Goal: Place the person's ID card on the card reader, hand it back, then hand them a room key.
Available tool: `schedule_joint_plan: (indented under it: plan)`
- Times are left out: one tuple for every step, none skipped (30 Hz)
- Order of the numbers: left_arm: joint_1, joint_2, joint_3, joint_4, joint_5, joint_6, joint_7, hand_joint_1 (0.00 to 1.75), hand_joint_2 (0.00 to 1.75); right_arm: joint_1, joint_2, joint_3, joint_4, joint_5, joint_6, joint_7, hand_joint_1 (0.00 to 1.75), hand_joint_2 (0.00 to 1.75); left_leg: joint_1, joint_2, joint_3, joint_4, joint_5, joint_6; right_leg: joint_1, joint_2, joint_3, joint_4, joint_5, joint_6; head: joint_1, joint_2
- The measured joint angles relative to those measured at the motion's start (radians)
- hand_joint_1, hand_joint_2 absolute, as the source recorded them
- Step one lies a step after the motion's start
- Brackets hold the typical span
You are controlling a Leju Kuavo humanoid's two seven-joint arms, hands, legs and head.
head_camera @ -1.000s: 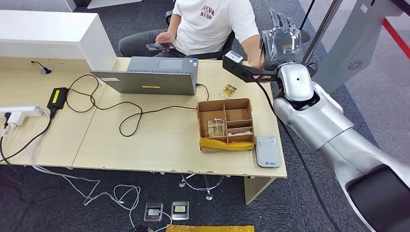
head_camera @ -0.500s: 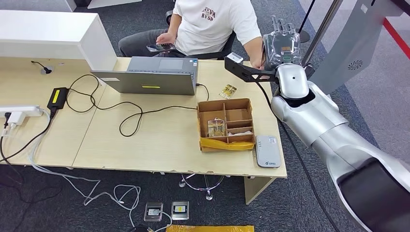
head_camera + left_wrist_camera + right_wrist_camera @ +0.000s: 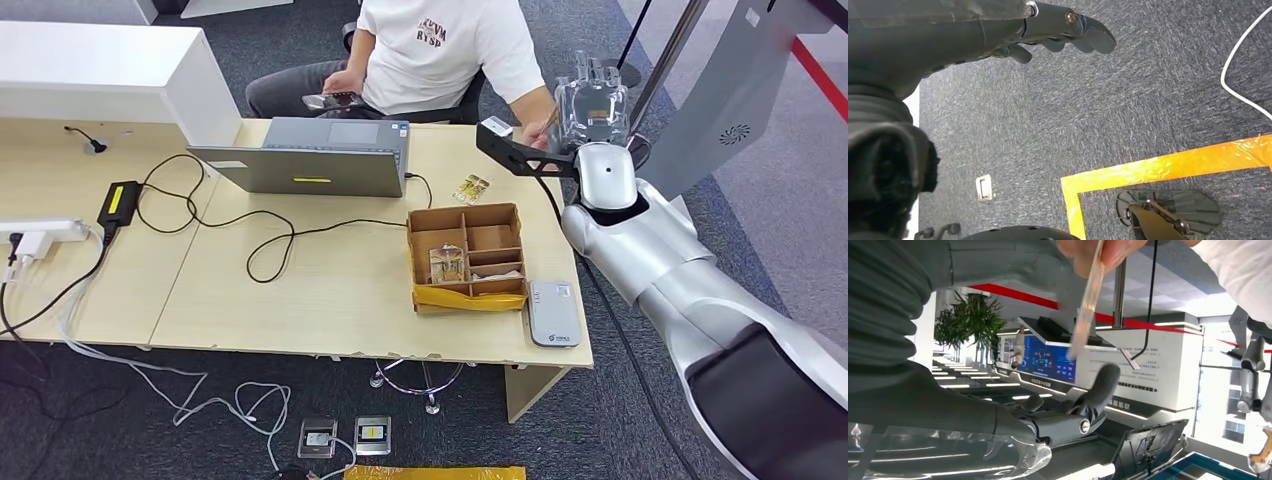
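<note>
Head view high, facing desk (image 3: 300, 290); left wrist close above floor (image 3: 1148, 100)

1. A light wooden desk (image 3: 330, 290) carries everything.
2. On it: a grey laptop (image 3: 310, 160), a divided cardboard box (image 3: 467, 258), a white card reader (image 3: 553, 313) beside the box.
3. Also a black adapter (image 3: 119, 203), cables (image 3: 250, 235), a small packet (image 3: 470, 188).

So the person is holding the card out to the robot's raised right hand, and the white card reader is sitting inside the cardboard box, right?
Not quite. The card reader lies on the table beside the cardboard box, not inside it, as the head view shows. The rest holds: the person holds the card out to the raised right hand.
</note>
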Motion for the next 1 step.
schedule_joint_plan:
  plan:
    - [0.0,0.0,0.0,0.0,0.0,0.0,0.001,0.0,0.0,0.0,0.0,0.001,0.003,0.001,0.0,0.0,0.0,1.16,0.0,0.0,0.0,0.0,0.0,0.0,0.0,0.0,0.0,0.0,0.0,0.0,0.0,0.0]
